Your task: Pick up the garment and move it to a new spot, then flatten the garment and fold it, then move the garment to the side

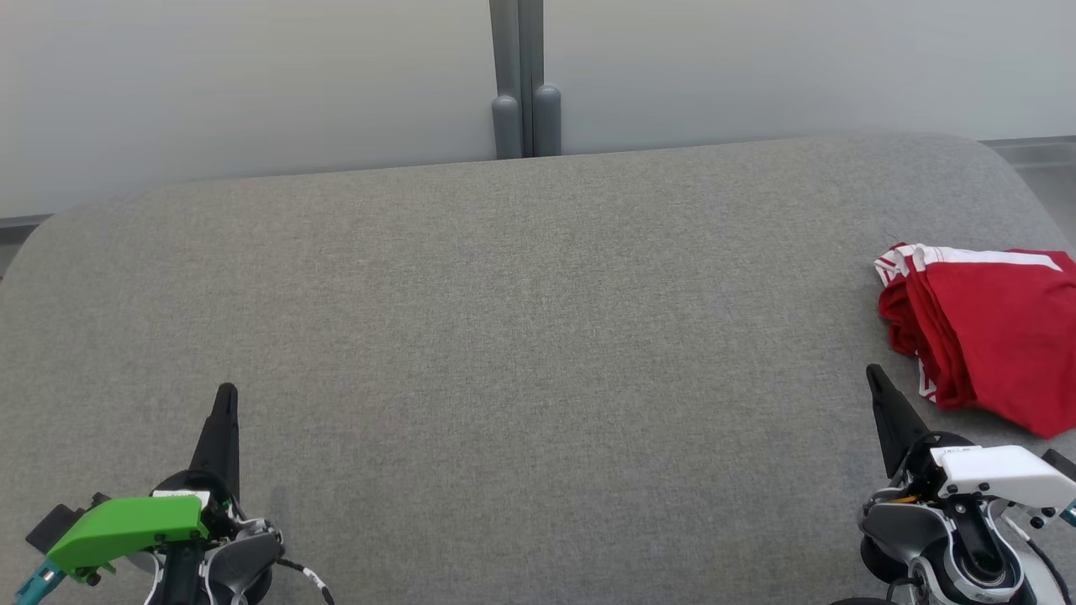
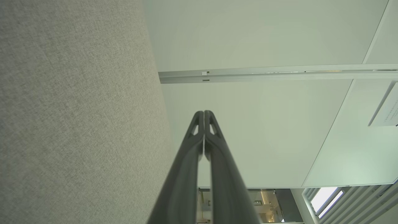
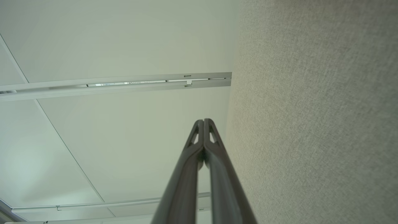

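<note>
Head view: left tool (image 1: 225, 393), right tool (image 1: 874, 374) clenched empty; your nudge could push the 3-o'clock garment (image 1: 988, 328) off the tabletop (image 1: 538, 336).

You get even, soft, bright light; the grey desk (image 1: 521, 336) reads matte, with only faint shadows; head view sharp throughout; wrist views go soft close to the lens; a window (image 2: 326, 199) glows pale at the left wrist view's lower right.
</note>
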